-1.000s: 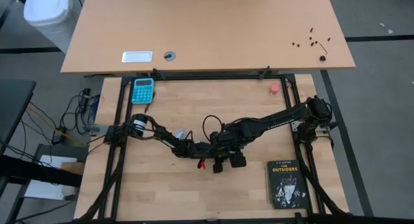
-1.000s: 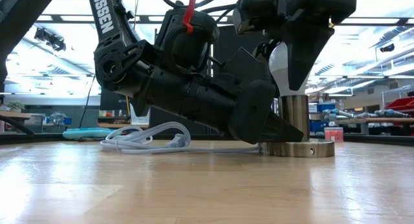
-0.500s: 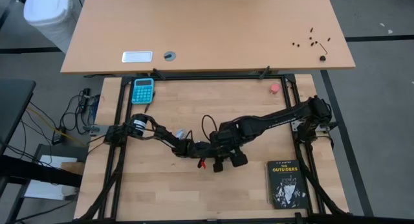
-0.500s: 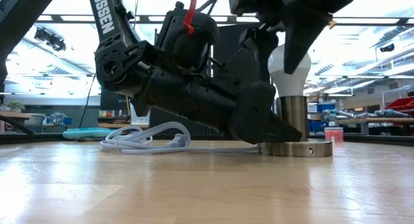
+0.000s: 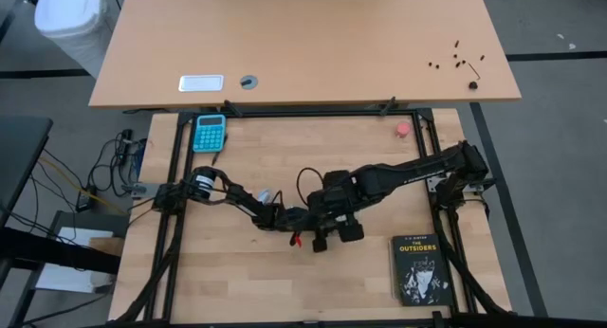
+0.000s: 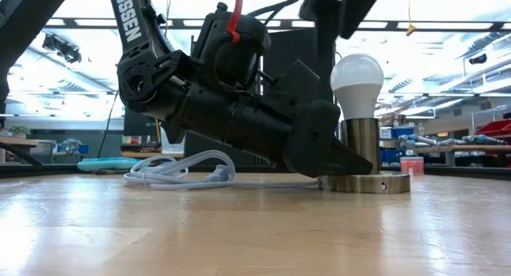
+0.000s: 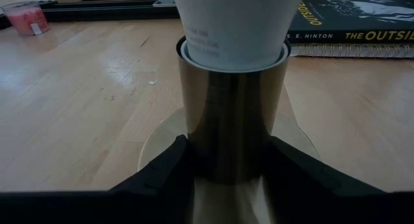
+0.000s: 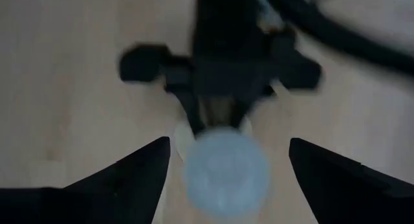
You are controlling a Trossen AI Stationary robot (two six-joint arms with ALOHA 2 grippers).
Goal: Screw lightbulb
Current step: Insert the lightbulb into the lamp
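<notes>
The left gripper (image 7: 228, 179) is gripping the brass socket (image 7: 229, 120) with its fingers (image 7: 162, 179); the lightbulb (image 7: 236, 30) is sitting in the socket, and a black book (image 7: 352, 23) is lying to the right of the socket on the counter (image 7: 77, 107).

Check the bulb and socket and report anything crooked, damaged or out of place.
Nothing stands out. The lightbulb sits upright in the socket, whose base lies flat on the table. The left gripper clamps the socket; the right gripper is open above the bulb.

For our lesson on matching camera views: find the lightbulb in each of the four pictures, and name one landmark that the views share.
High view: hidden beneath the right gripper at table centre.
Low view: lightbulb upright in the socket, right of centre.
Left wrist view: its lower cone at top centre, entering the socket.
Right wrist view: pale dome, bottom centre, between the open fingers.
Shared landmark: the left gripper.
</notes>
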